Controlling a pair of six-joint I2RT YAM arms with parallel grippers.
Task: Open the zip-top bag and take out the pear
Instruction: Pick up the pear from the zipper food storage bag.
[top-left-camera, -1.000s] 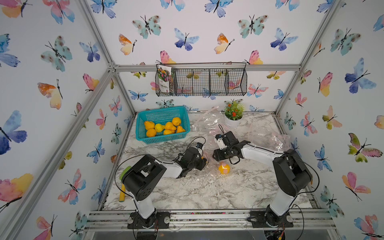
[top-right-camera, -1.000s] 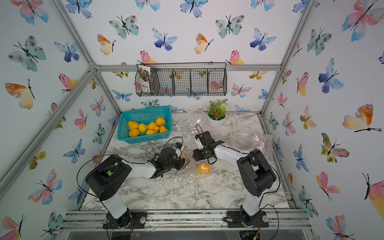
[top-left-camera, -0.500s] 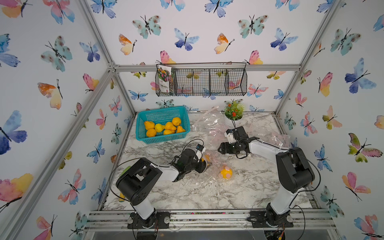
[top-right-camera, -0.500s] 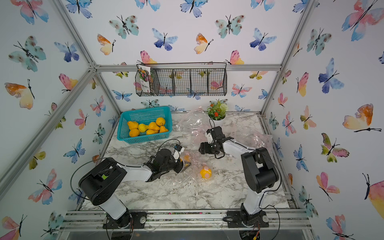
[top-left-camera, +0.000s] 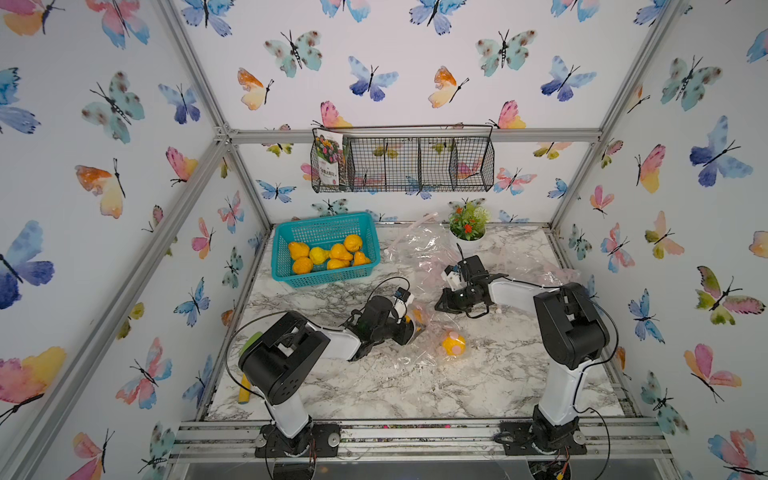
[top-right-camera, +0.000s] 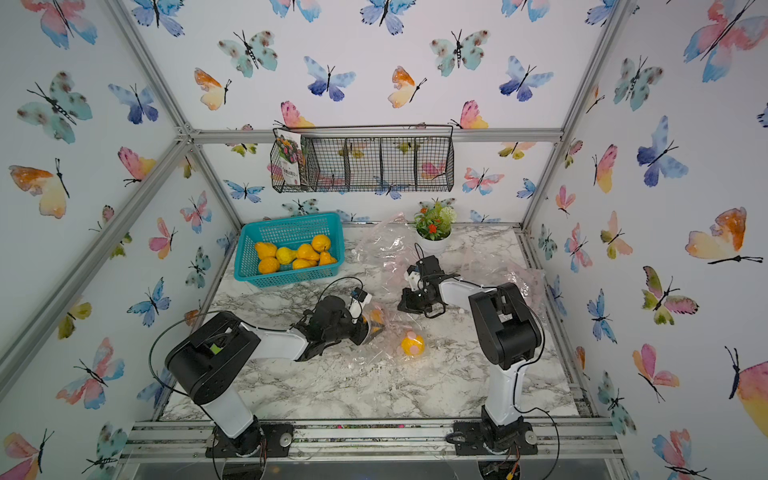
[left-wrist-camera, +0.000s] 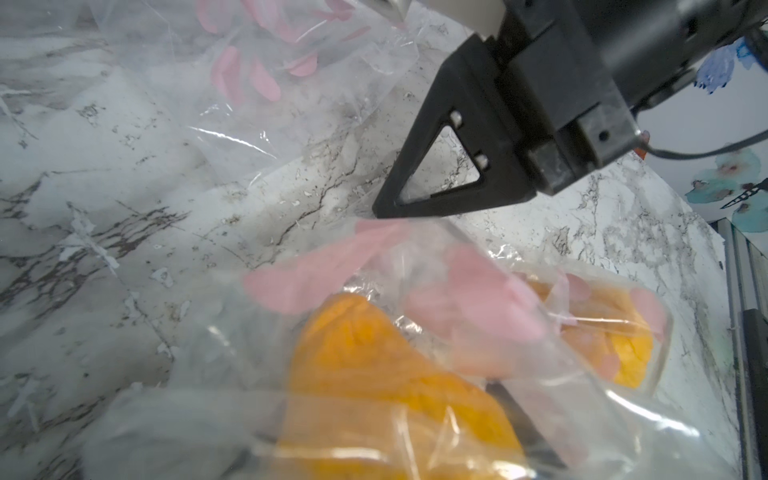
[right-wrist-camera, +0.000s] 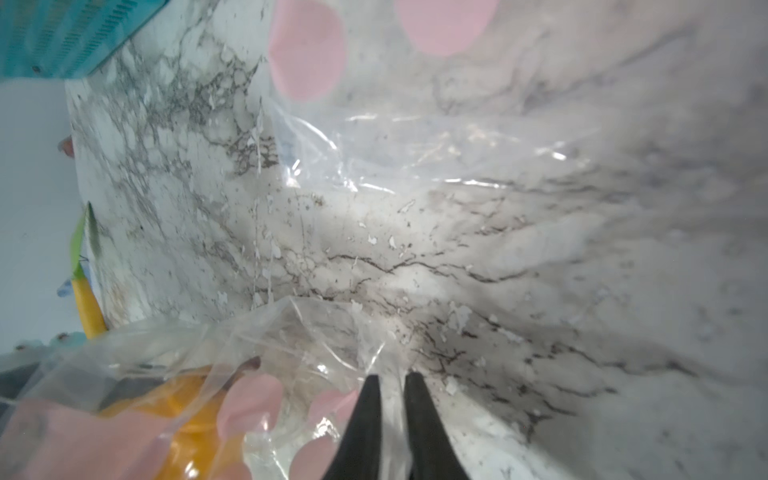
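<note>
Drawing lip of clear pink-dotted zip-top bag (top-left-camera: 428, 352) slowly toward two o'clock, with right gripper (right-wrist-camera: 390, 380) closed together at film, left gripper (top-left-camera: 409, 328) hold unclear.

Both top views are bright and evenly lit from above, leaving only faint, soft shadows on the marble tabletop (top-left-camera: 374, 386). The wide lens stretches the butterfly walls (top-left-camera: 104, 208) toward the corners. In both wrist views, white glare streaks the clear zip-top bag (left-wrist-camera: 648, 411), and the nearest plastic is blurred, out of focus.

Pear (top-right-camera: 412, 345) in clear zip-top bag (top-right-camera: 388, 351), marble table (top-right-camera: 374, 388), teal basket (top-right-camera: 291, 277)
</note>
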